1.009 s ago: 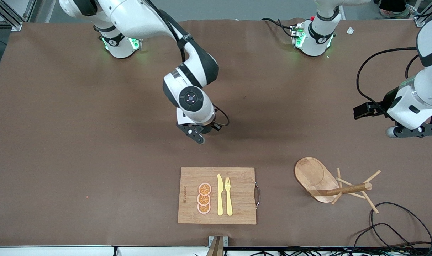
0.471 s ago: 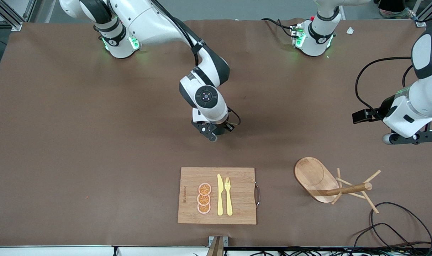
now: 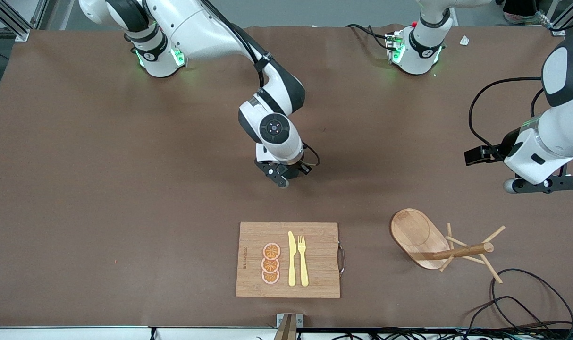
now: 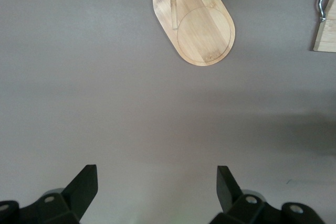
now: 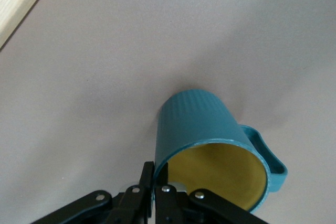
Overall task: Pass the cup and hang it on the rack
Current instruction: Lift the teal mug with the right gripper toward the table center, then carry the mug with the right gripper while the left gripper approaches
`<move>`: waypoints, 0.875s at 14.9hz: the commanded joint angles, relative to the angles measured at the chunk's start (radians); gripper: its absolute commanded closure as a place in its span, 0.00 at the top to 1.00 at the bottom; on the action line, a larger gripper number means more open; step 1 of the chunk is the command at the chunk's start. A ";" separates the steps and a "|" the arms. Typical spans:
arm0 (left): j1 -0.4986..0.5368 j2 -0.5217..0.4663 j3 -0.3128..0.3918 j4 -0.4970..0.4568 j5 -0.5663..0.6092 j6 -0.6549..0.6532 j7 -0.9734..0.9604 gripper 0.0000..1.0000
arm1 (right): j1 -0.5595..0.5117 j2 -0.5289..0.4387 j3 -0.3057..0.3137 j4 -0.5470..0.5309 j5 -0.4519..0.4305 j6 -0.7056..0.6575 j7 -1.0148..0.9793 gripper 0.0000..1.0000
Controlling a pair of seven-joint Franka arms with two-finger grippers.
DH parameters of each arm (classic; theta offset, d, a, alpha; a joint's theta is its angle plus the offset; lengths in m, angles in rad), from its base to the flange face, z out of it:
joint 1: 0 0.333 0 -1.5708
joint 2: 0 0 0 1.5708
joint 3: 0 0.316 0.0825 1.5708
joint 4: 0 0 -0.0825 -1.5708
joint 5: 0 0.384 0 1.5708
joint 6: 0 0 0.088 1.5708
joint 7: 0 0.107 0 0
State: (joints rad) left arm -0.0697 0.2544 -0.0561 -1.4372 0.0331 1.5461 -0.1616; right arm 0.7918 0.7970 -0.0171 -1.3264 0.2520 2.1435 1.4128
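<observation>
cup (image 5: 202,129) in right gripper (image 5: 155,179), rim pinched

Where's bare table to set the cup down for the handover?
Bare table lies between the right end effector, shut on the cup, and the open left end effector. It gets crowded nearer the camera: cutting board, mug rack, loose cables.

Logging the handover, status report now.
Right end effector shut on ribbed dark teal mug rim, over table centre. Left end effector open, moving slowly over bare table behind light wooden mug tree. Nothing between them.
</observation>
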 commanded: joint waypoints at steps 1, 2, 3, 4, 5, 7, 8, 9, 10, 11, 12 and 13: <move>-0.013 0.000 -0.007 0.017 0.018 0.015 -0.001 1.00 | 0.001 0.022 0.005 0.026 0.021 -0.004 0.014 0.01; -0.015 0.000 -0.008 0.017 0.016 0.031 -0.001 1.00 | 0.001 0.022 0.008 0.026 0.020 -0.004 0.014 0.01; -0.022 0.002 -0.010 0.015 0.016 0.044 -0.001 1.00 | 0.001 0.022 0.009 0.026 0.020 -0.004 0.014 0.01; -0.027 0.002 -0.014 0.015 0.019 0.057 -0.001 1.00 | 0.001 0.022 0.009 0.026 0.020 -0.004 0.014 0.01; -0.028 0.002 -0.016 0.014 0.019 0.064 -0.001 1.00 | 0.001 0.022 0.009 0.026 0.020 -0.004 0.014 0.01; -0.029 0.002 -0.016 0.015 0.019 0.066 -0.001 1.00 | 0.000 0.022 0.009 0.026 0.020 -0.005 0.014 0.01; -0.027 0.000 -0.016 0.015 0.019 0.066 -0.001 1.00 | 0.000 0.022 0.009 0.026 0.020 -0.005 0.014 0.01; -0.027 0.000 -0.016 0.014 0.019 0.066 -0.001 1.00 | 0.000 0.021 0.009 0.026 0.020 -0.007 0.014 0.01; -0.027 0.000 -0.016 0.014 0.019 0.066 -0.001 1.00 | 0.000 0.021 0.009 0.026 0.020 -0.008 0.012 0.01; -0.025 0.000 -0.016 0.012 0.019 0.066 -0.001 1.00 | 0.001 0.021 0.009 0.027 0.020 -0.008 0.011 0.01; -0.025 -0.001 -0.016 0.012 0.019 0.066 0.000 1.00 | 0.001 0.021 0.011 0.032 0.020 -0.008 0.008 0.01; -0.025 -0.001 -0.018 0.012 0.019 0.066 0.001 1.00 | 0.001 0.021 0.014 0.033 0.020 -0.007 0.003 0.01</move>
State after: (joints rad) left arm -0.0948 0.2544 -0.0710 -1.4352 0.0331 1.6108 -0.1616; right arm 0.7918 0.7975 -0.0123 -1.3248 0.2522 2.1430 1.4128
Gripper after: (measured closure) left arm 0.000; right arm 0.960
